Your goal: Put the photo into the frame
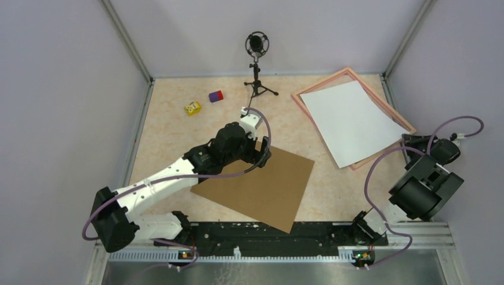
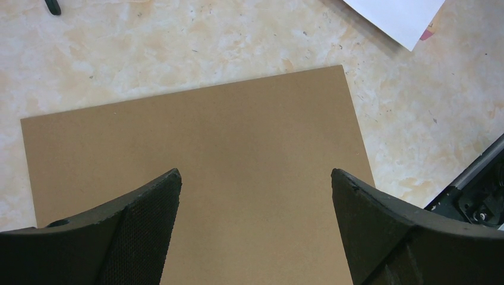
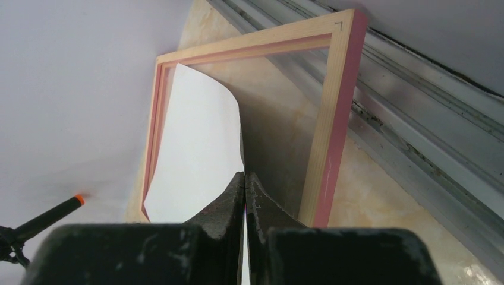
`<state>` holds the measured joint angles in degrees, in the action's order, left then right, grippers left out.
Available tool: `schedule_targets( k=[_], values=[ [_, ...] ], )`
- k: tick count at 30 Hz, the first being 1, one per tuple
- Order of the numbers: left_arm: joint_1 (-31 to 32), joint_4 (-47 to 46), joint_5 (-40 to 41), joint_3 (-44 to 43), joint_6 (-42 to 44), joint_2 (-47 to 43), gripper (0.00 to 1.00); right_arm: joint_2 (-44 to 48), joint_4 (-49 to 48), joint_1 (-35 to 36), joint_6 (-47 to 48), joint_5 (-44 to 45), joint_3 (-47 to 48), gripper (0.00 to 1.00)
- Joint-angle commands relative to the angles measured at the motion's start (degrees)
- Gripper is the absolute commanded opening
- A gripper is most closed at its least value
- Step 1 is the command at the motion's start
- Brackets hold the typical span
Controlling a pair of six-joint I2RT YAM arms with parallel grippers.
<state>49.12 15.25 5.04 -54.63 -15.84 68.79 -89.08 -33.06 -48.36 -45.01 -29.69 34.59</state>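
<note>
The photo (image 1: pixel 353 122) lies white side up, skewed across the pink-edged frame (image 1: pixel 324 82) at the back right of the table. My right gripper (image 1: pixel 413 142) is at the photo's near right edge. In the right wrist view its fingers (image 3: pixel 245 175) are shut on that edge, and the photo (image 3: pixel 196 148) curls upward inside the frame (image 3: pixel 336 107). The printed side is hidden. My left gripper (image 1: pixel 261 151) hovers over a brown backing board (image 1: pixel 261 184); it stands wide open (image 2: pixel 255 172) above the board (image 2: pixel 208 130), holding nothing.
A microphone on a small tripod (image 1: pixel 257 44) stands at the back centre. A yellow block (image 1: pixel 192 108) and a purple-and-red block (image 1: pixel 216 95) lie at the back left. Grey walls and a metal rail (image 3: pixel 416 148) run close beside the frame.
</note>
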Motion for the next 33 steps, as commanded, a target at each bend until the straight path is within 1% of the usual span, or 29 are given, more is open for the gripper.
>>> schedule_targets(
  k=[1,4,7,10,15,20,27,30,33],
  values=[
    [0.45,-0.16,0.76,-1.44,1.05,-0.50,0.98,-4.06,-2.14,-0.60,3.61,-1.62,8.70,0.00],
    [0.45,-0.15,0.93,-1.49,1.16,-0.46,0.98,-8.21,-0.76,-0.48,5.04,-5.43,13.79,0.00],
    [0.52,-0.13,0.94,-1.53,1.24,-0.48,0.99,-11.09,0.98,-0.26,7.33,-6.98,17.32,0.00],
    [0.45,-0.20,0.94,-1.44,1.25,-0.47,0.99,-13.30,-0.70,-0.20,7.42,-8.57,18.94,0.00],
    [0.45,-0.19,1.05,-1.44,1.25,-0.33,0.98,-15.68,-2.10,1.42,7.27,-8.75,21.01,0.00],
    [0.37,-0.25,1.28,-1.19,1.16,-0.21,0.99,-14.06,-0.21,3.61,7.27,-8.75,22.71,0.00],
    [0.37,-0.22,1.47,-1.27,1.24,0.08,0.98,-9.50,0.48,3.94,7.27,-8.75,21.48,0.00],
    [0.36,-0.21,1.59,-1.18,1.25,0.07,0.99,-7.38,-1.98,3.89,7.27,-8.75,18.69,0.00],
    [0.36,-0.07,1.86,-1.18,1.31,0.11,0.99,-5.45,-6.82,3.89,7.27,-8.75,15.45,0.00]
  ],
)
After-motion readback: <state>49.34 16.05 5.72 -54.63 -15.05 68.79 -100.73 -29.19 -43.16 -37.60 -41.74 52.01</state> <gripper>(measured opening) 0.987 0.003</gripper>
